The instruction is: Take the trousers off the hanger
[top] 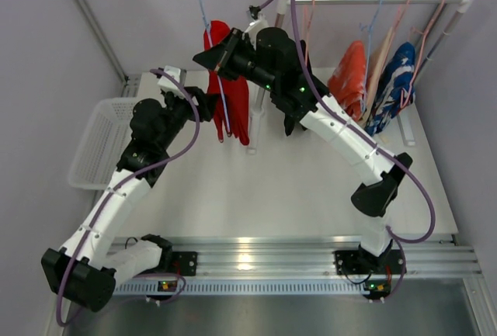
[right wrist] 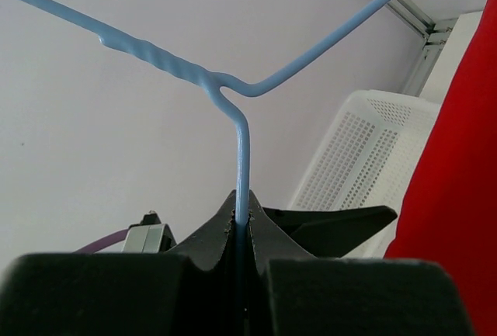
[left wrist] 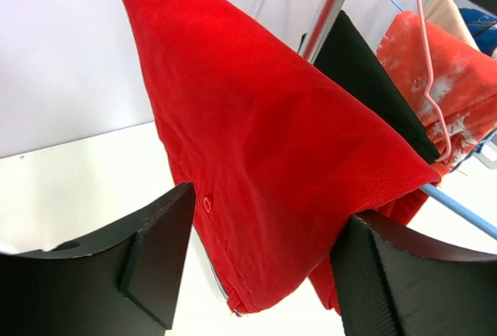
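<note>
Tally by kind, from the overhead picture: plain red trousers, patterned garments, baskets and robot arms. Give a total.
Red trousers: 1
Patterned garments: 2, orange-and-white garment, blue-and-white garment
Basket: 1
Robot arms: 2, left arm, right arm
Total: 6

You had bright, even light from overhead, leaving only faint soft shadows on the table [top: 256, 196]. A white glare patch sat on the near rail [top: 245, 260]. Close to the lenses, the left fingers [left wrist: 155, 251] and right fingers [right wrist: 213, 239] looked dark and slightly soft.
</note>
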